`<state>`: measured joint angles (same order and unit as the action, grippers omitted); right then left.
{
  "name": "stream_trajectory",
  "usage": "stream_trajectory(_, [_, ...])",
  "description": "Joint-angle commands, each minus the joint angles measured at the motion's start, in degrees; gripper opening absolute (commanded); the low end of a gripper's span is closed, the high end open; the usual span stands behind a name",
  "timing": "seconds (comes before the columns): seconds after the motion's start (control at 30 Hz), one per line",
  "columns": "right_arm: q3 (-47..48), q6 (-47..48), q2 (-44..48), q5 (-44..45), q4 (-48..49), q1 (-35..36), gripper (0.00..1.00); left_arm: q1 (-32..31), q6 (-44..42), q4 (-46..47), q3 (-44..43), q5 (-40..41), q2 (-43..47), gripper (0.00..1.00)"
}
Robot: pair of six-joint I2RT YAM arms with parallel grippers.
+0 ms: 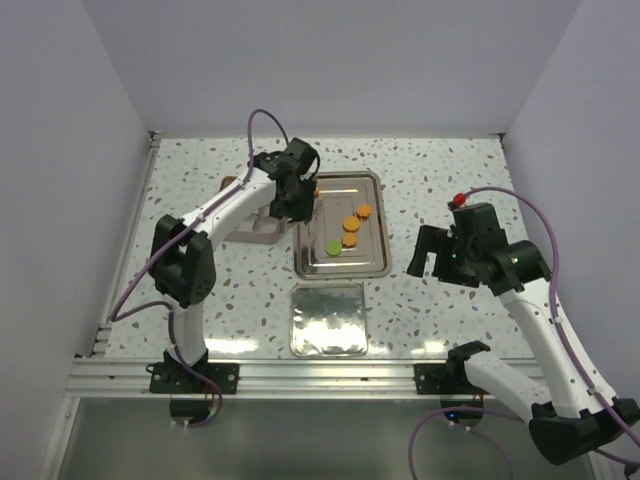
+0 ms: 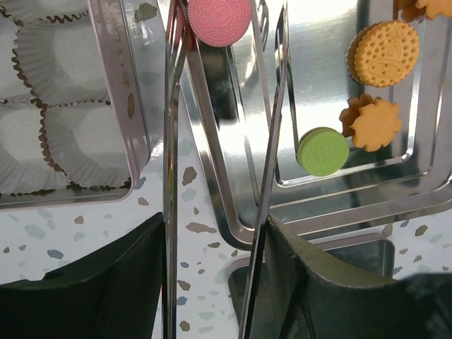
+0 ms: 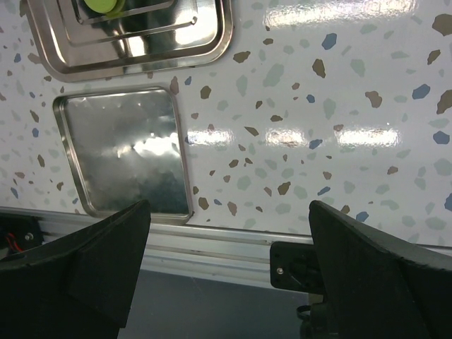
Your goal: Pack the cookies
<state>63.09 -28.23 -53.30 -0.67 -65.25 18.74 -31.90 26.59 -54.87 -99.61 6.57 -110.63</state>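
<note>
Risks first. The right hand (image 1: 430, 255) hangs over the desk (image 1: 430, 180) to the right of the tray (image 1: 372, 262), fingers spread wide with nothing in them. There is little hazard there unless it swings in across the tray while the other arm works. The main risk is at the tray's left rim. The left hand (image 2: 227, 14) has its long thin fingers (image 2: 169, 141) on either side of the pink cookie (image 2: 219, 22). One blade sits at the cookie's edge and a sliver of gap shows at the other, so I cannot tell whether it is truly pinched. Judgement: smooth narrow blades on a round edge give a poor hold. The cookie could twist out or drop onto the rim or the desk on the way to the box (image 2: 113, 92), and too hard a squeeze might crack it. The blades could also catch the box wall or crumple a paper cup (image 2: 60, 67) when lowering. Containers: nearest, on the near side of the tray, lies a shallow metal lid (image 1: 328, 320) with nothing in it. The tray holds the green cookie (image 2: 323, 150) toward its near end and the orange cookies (image 2: 383, 53) beyond it, loose and close together. The box sits just left of the tray, lined with white paper cups; those in view are unfilled.
</note>
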Motion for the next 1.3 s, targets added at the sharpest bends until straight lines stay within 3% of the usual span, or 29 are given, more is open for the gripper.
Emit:
stream_trajectory(0.0, [1.77,0.28,-0.4,0.93,0.57,0.24,0.97,0.08,0.66,1.7,-1.99,-0.59,-1.6,0.59])
stream_trajectory(0.37, [2.04,1.6,-1.46,1.28,1.18,0.15,0.98,0.08,0.48,1.44,-3.22,0.29,-4.33,0.59])
stream_trajectory(0.83, [1.86,2.04,-1.99,1.55,2.15,0.86,0.98,0.08,0.39,0.73,-3.83,0.38,-4.51,0.49])
stream_trajectory(1.27, [1.69,1.95,-0.93,1.37,1.97,0.86,0.98,0.7,-1.19,-8.14,-19.56,5.03,-4.6,0.49])
